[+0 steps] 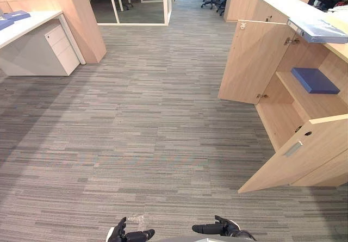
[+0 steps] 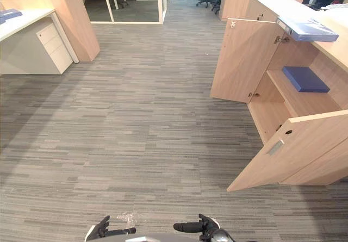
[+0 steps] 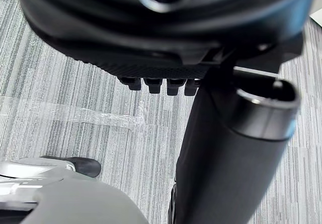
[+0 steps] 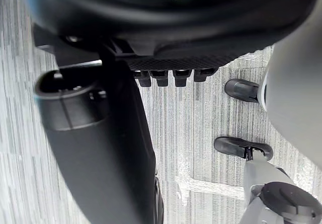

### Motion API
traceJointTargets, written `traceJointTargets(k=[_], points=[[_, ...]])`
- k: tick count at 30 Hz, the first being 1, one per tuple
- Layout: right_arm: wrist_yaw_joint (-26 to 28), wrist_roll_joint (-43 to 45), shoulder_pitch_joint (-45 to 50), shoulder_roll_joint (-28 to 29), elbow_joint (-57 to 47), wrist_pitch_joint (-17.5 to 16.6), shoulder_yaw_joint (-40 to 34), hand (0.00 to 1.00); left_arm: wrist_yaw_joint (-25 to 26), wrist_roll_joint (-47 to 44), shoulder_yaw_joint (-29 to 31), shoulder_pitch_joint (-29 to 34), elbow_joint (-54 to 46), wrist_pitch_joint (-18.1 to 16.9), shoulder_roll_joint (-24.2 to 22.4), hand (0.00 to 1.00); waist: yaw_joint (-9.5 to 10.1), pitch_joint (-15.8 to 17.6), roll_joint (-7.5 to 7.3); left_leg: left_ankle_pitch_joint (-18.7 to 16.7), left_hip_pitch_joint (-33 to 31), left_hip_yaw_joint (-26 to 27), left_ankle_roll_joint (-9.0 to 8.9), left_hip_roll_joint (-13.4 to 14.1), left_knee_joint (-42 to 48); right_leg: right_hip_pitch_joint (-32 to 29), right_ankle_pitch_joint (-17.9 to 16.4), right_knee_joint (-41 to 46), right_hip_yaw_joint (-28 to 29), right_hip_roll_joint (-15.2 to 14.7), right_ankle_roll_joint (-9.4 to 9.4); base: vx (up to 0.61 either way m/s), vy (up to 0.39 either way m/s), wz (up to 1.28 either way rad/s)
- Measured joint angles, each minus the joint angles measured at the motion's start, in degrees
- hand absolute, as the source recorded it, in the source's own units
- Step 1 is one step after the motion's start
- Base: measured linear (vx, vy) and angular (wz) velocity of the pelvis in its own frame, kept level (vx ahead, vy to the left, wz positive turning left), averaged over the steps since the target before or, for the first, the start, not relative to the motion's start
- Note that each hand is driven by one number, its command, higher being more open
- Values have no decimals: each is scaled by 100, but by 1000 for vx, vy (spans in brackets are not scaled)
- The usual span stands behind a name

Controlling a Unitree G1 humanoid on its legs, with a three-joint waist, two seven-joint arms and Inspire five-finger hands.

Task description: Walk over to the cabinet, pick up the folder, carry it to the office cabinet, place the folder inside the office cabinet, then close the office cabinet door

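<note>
both empty, left hand and right hand hang open, far from the shelved folder.

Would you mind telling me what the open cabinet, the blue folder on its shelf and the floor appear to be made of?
The cabinet looks like light wood-grain laminate board, matte, with faint grain on its doors. The blue folder on its shelf seems plastic or coated card, smooth and evenly coloured; I cannot tell which. The floor looks like low-pile grey carpet, streaked in bands.
</note>
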Motion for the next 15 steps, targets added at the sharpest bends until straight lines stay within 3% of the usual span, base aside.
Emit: traceJointTargets(k=[15], points=[[-59,-4,26,-129,65,104,-891,100,-209,128,-196,125,-249,4,62,100,9,-13,54,51,-110,-278,74,-86,20,-1,-9,-14,-302,-71,12,-3,-1,10]])
